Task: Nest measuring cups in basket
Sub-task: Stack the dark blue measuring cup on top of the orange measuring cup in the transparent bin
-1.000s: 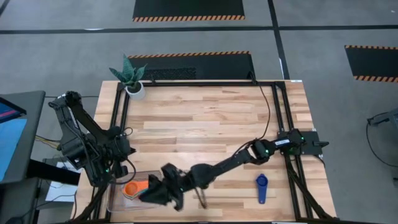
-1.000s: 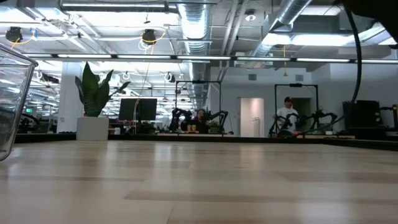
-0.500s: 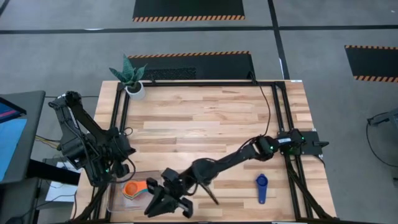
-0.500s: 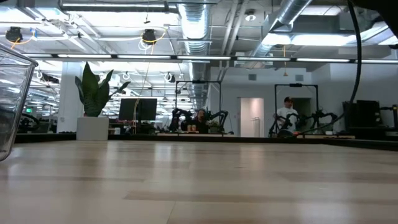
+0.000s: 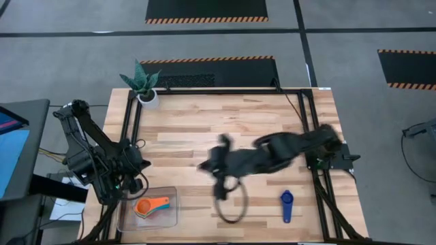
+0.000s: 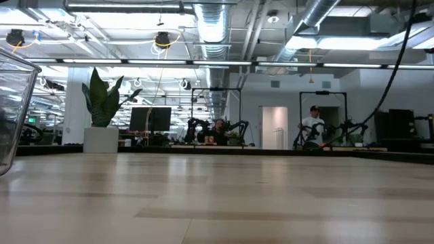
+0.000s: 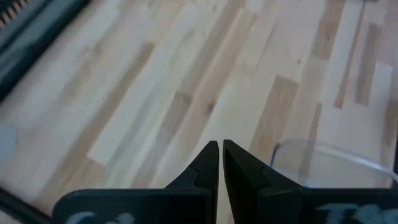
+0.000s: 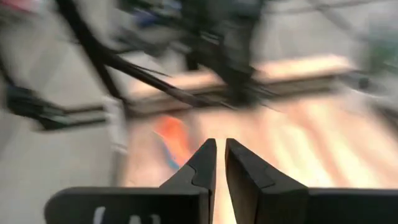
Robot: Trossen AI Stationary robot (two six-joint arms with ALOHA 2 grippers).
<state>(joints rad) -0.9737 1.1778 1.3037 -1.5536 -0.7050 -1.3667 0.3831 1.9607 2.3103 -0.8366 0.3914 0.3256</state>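
The clear basket (image 5: 170,212) sits at the table's near-left corner; its wall also shows in the low view (image 6: 15,108) and its rim in the left wrist view (image 7: 329,160). Nested cups lie in it, a red-orange one (image 5: 143,207) with a light blue handle (image 5: 161,201) beside it; the blurred right wrist view shows the red-orange cup (image 8: 171,140). A dark blue cup (image 5: 286,205) lies flat on the table near the near-right corner. My right gripper (image 5: 208,165) (image 8: 221,158) is nearly shut, blurred, above mid-table. My left gripper (image 7: 220,155) is shut, waiting beside the basket.
A white plant pot (image 5: 147,97) stands at the far-left corner, seen also in the low view (image 6: 102,139). A cable loop (image 5: 231,202) hangs under the right arm. A black frame (image 5: 225,90) borders the table. Bare wood lies across the far half.
My right gripper has left the basket at the near-left corner and swung back toward mid-table and the right side, fast enough to blur. The cups in the basket have stayed put, as has the dark blue cup.
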